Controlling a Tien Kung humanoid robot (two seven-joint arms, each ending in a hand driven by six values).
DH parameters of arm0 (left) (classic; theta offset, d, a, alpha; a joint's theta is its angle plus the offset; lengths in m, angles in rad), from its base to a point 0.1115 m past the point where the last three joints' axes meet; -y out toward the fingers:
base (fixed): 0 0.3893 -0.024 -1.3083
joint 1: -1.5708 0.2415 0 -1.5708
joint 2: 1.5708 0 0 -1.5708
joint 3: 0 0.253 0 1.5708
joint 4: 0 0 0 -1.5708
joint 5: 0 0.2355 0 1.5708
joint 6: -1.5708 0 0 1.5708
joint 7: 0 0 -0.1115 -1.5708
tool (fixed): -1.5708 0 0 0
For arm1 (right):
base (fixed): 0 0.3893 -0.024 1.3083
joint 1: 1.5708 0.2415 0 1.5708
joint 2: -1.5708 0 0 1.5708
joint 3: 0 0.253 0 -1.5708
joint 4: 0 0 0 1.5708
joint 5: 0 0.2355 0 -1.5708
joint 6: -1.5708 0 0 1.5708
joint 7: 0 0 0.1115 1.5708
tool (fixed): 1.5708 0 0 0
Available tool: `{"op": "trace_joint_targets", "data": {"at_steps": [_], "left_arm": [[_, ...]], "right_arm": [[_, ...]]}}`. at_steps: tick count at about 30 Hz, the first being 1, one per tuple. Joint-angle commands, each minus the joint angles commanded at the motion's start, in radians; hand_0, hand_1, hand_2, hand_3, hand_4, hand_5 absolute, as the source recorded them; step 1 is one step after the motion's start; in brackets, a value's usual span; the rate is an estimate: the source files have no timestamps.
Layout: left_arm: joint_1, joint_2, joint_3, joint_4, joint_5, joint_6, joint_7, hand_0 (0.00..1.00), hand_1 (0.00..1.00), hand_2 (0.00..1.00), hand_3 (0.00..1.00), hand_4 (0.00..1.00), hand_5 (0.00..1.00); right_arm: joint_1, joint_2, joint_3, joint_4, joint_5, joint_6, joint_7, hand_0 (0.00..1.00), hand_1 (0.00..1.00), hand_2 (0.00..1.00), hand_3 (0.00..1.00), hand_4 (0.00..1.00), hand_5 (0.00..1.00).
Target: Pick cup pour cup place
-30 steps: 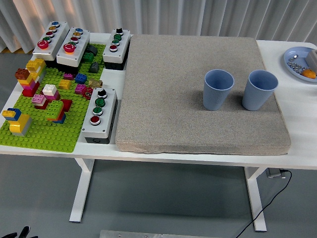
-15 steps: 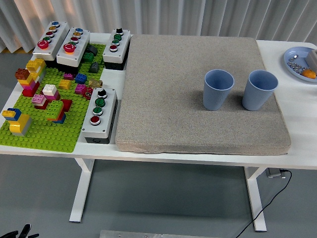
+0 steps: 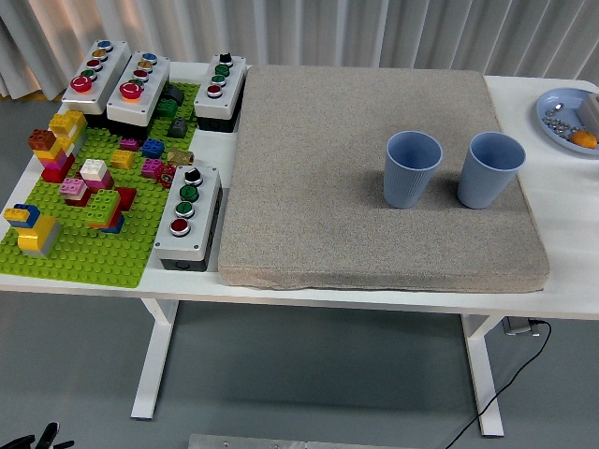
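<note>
White table (image 3: 562,281) first, spanning the view, pale curtain folds behind it and grey floor beneath.

Grey pad (image 3: 318,178): large, square, lying flat on the table's middle and right. Both task items stand on its right half.

Green baseplate (image 3: 84,253): at the table's left end, carrying clusters of coloured bricks (image 3: 65,150) in yellow, red, pink, white and blue.

Button boxes: three along the far left edge (image 3: 131,84), and one (image 3: 187,215) between baseplate and pad, near the front.

Left blue cup (image 3: 412,168): upright, mouth open to the camera; contents cannot be told.

Right blue cup (image 3: 489,169): upright, just beside the first, a narrow gap between them, not touching.

Blue plate (image 3: 554,126): far right edge, off the pad, partly cut off, holding small metal bits and something orange.

My left hand (image 3: 37,440): only a few dark tips at the bottom left corner, below the table; I cannot tell how the fingers stand.
</note>
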Motion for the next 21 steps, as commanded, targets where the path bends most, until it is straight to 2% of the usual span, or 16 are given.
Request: {"op": "trace_joint_targets", "data": {"at_steps": [21], "left_arm": [[0.004, 0.001, 0.008, 0.0, -0.01, 0.0, -0.001, 0.722, 0.664, 0.734, 0.651, 0.492, 0.977]], "right_arm": [[-0.004, 0.001, -0.003, 0.002, -0.019, 0.008, -0.014, 0.915, 0.803, 0.78, 0.807, 0.779, 0.998]]}}
